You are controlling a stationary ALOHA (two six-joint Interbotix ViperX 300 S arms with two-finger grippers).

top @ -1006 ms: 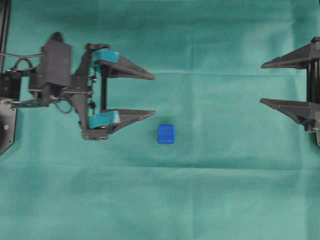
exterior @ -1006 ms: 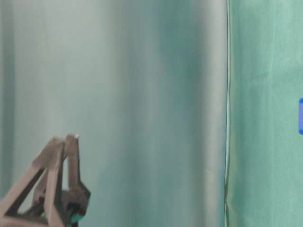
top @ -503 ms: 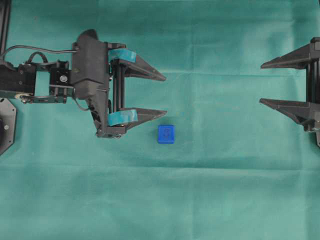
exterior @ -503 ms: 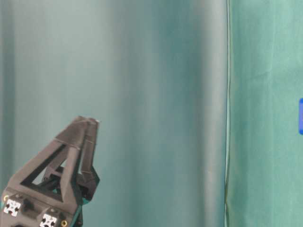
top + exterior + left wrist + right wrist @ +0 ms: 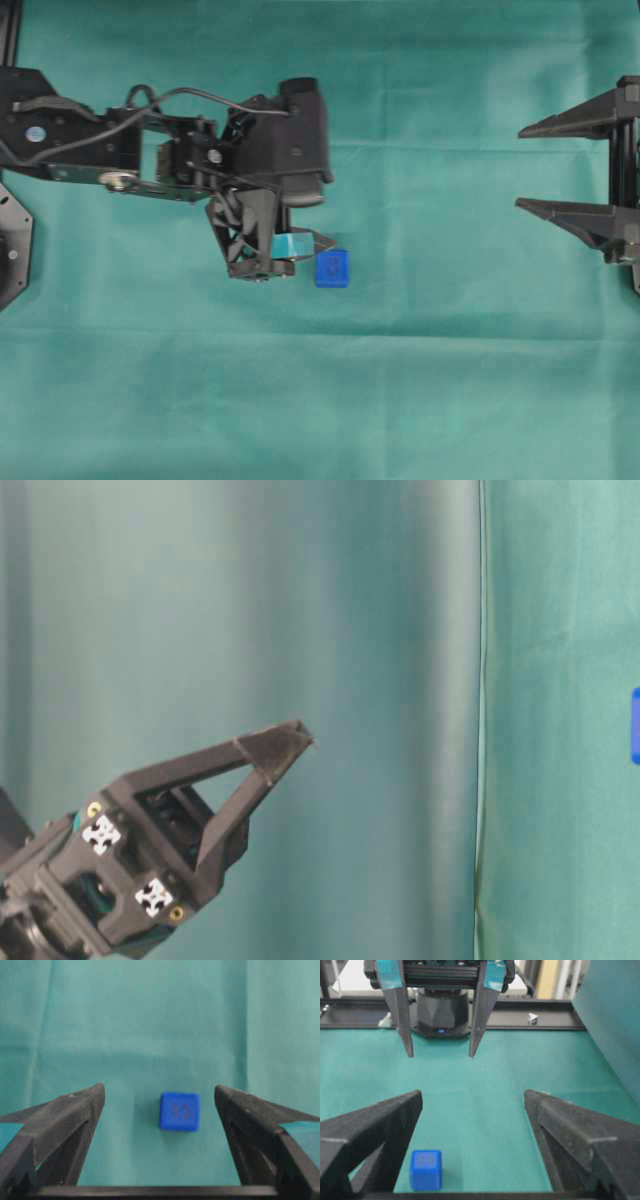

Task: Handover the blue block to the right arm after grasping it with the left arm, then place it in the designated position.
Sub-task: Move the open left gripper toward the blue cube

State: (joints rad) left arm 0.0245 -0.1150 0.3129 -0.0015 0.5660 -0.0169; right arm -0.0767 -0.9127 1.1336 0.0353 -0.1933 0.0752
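**Inspector:** Status of the task as it stands?

**Operator:** I judge it at the opening stage. The blue block (image 5: 332,268) sits on the green cloth of the worktop (image 5: 450,400), near the middle and a little toward the left arm's side. Nothing holds it.

**Inspector:** The left gripper?

**Operator:** The left gripper (image 5: 160,1097) is tipped down over the block. From my left wrist view its teal-taped fingers (image 5: 75,1110) stand wide apart, one on either side of the block, with cloth showing between each and the cube. No contact that I can see.

**Inspector:** And the right?

**Operator:** The right gripper (image 5: 522,167) waits at the right edge of the worktop, fingers spread, holding nothing, well apart from the block.

**Inspector:** What is outstanding?

**Operator:** By my reading, everything: the grasp, the handover, the placement. I cannot make out the designated position in any view I have.
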